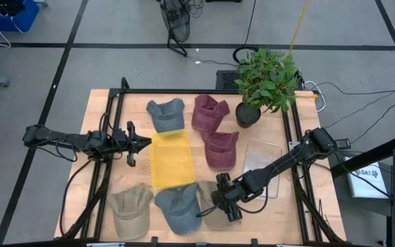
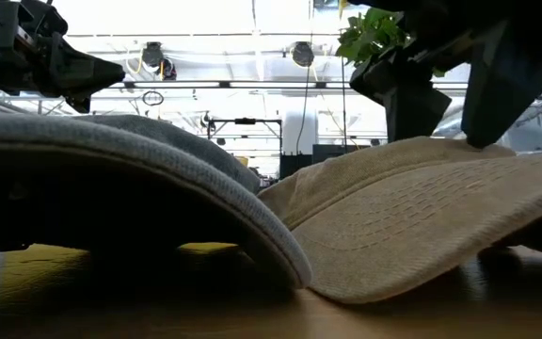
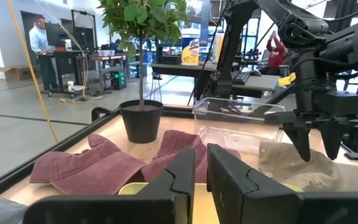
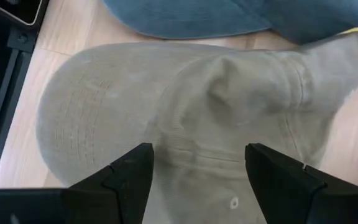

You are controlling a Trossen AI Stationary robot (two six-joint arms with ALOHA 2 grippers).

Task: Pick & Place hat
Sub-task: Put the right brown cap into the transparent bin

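High view evenly lit, bright, soft shadows under the potted plant (image 1: 267, 81) on the table (image 1: 101, 103); sharp overall, slight bending at edges. Low view strongly backlit: ceiling lights (image 2: 301, 52) blow out the top, near blue-grey cap (image 2: 111, 151) and tan cap (image 2: 412, 217) are fairly sharp, dark underneath. Left wrist view warm, clear plastic bin (image 3: 241, 121) catches glare, near fingers (image 3: 182, 180) soft, background room fairly sharp. Right wrist view flat, diffuse light on the beige cap (image 4: 185, 118), mild blur, fingers (image 4: 132, 174) dark silhouettes.
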